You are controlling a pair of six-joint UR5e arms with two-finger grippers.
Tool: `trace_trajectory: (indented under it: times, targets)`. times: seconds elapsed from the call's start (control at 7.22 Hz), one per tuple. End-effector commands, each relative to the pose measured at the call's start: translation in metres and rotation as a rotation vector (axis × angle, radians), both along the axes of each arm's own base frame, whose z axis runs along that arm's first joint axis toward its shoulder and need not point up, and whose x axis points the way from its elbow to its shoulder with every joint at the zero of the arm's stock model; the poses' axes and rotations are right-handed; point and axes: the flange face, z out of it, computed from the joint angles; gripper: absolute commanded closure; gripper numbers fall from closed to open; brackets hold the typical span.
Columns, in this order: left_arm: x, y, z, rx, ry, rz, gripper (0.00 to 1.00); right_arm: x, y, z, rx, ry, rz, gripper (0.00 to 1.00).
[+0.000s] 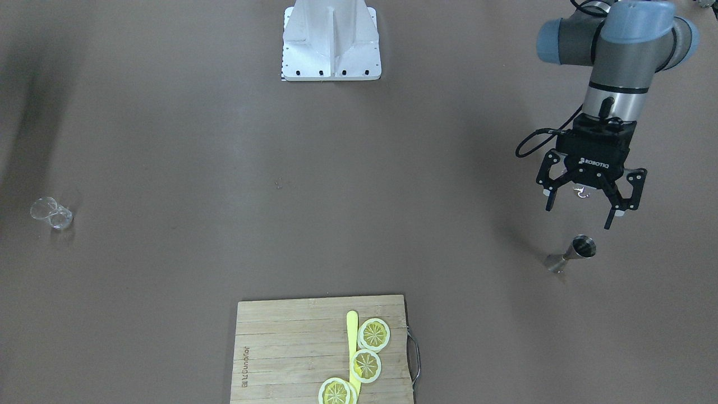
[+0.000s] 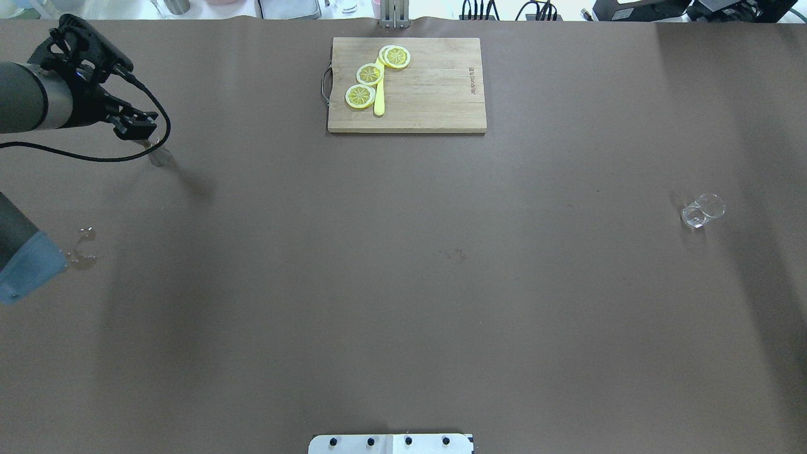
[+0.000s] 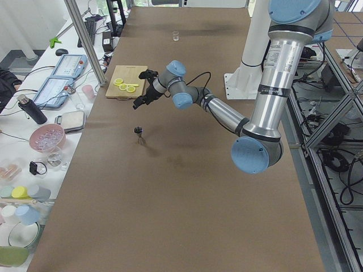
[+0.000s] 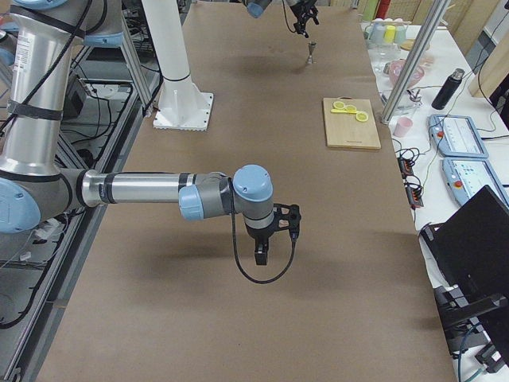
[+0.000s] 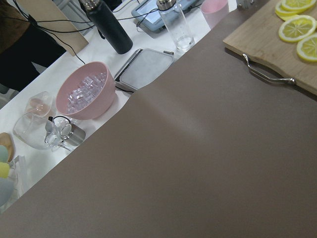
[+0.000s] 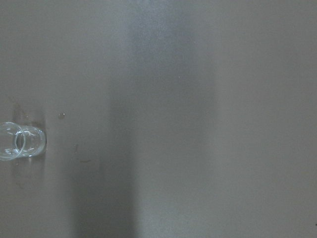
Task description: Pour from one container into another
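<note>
In the front view the table point(image 1: 224, 168) lies open across mid-frame, with the board point(image 1: 291, 348) at the bottom edge. At right the left gripper point(image 1: 579, 216) hangs spread wide and empty, just above the upright jigger point(image 1: 578, 253). The glass point(image 1: 51, 214) sits far left. The right gripper point(image 4: 261, 253) shows only in the right side view, also spread wide.

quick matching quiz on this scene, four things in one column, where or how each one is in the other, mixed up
1 jigger
2 clear glass
3 lemon slices
4 left gripper

A on the cutting board
B open, in the air
C upright on the table, robot's left side
D alone on the robot's right side

Pairs: 1-C, 2-D, 3-A, 4-B
</note>
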Motion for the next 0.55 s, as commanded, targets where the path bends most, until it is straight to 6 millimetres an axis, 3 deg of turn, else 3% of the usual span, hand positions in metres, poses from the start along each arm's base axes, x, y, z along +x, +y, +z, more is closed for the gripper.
trace_trajectory:
  times: [0.0,0.42]
  targets:
    - [-0.032,-0.012,0.003,-0.114,0.020,0.102,0.02,0.000,0.000,0.000,0.002,0.001,-0.002,0.00]
    - [-0.065,-0.025,0.017,-0.292,0.036,0.112,0.02,0.000,0.000,0.000,-0.001,0.001,0.000,0.00]
